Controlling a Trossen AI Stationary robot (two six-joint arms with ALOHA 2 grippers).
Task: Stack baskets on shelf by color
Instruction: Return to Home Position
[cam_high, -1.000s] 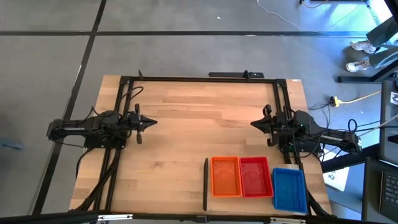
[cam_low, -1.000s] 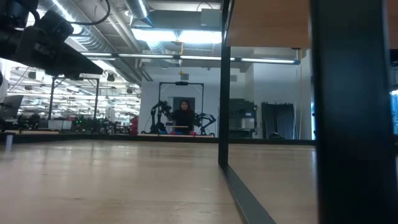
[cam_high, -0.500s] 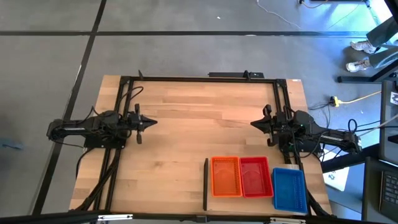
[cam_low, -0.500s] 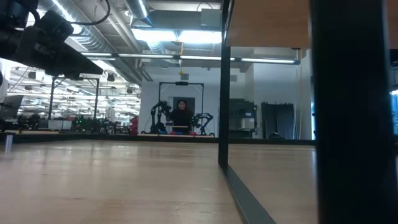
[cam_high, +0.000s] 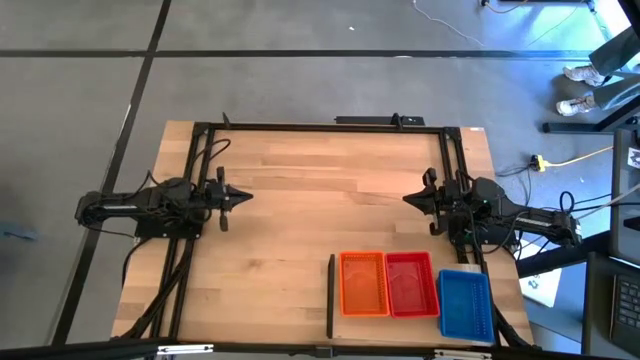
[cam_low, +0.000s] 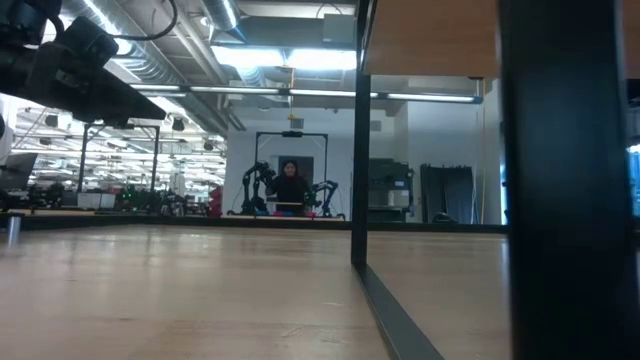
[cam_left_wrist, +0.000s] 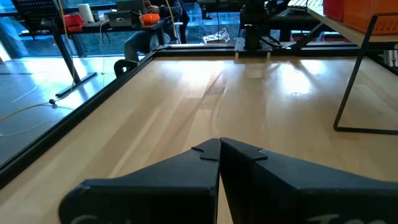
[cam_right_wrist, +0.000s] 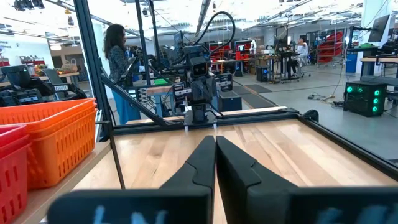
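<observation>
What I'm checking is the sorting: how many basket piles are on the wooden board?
3, in a row near the right gripper: the orange pile next to the black strip, the red pile in the middle, the blue pile outermost. Lower baskets may be hidden.

A grey floor (cam_high: 300, 80) crossed by dark seams spread all around, with a yellow cable (cam_high: 575, 157) lying on it at the right. Far across the room, bright ceiling lights (cam_low: 300, 58) and silver ducts (cam_low: 150, 72) hung over workbenches (cam_low: 120, 207). A person (cam_low: 291, 183) was at the far end.
</observation>
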